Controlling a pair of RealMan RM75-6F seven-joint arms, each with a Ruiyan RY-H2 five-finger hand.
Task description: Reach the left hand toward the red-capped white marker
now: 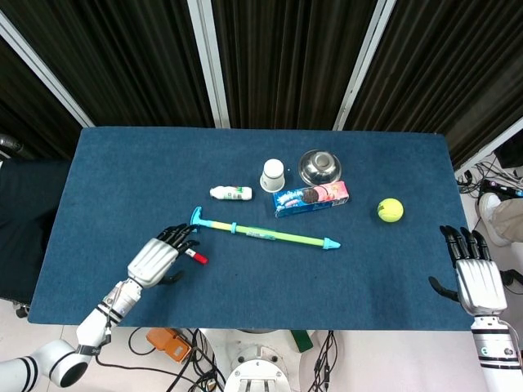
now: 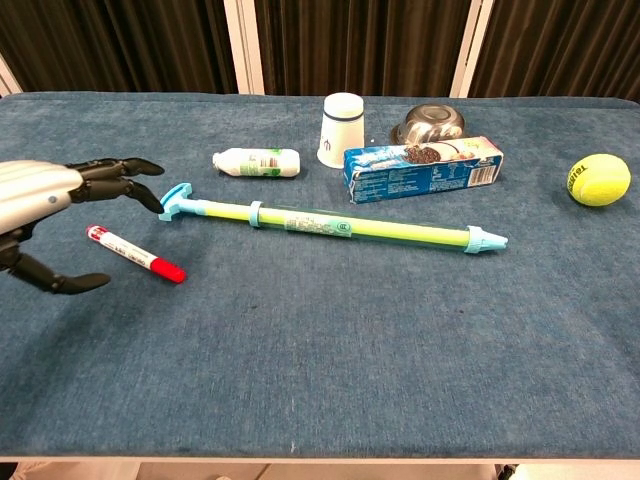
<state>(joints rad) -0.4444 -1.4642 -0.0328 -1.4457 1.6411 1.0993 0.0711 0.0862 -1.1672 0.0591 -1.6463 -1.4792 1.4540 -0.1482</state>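
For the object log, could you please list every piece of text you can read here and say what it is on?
"Tel", partly cut off: tennis ball.
Cookie box: print too small to read.
Small white bottle: green label, blurred.
Paper cup: blue mark, unreadable.
Long green and blue tube: small label, unreadable.
Marker: no legible text.

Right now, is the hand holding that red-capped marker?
No. The left hand hovers open over the marker, which lies flat on the table.

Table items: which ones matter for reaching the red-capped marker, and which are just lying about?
Job: left hand, open, fingers spread over the red-capped white marker.

Lying about: water squirter, small white bottle, paper cup, steel bowl, cookie box, tennis ball.
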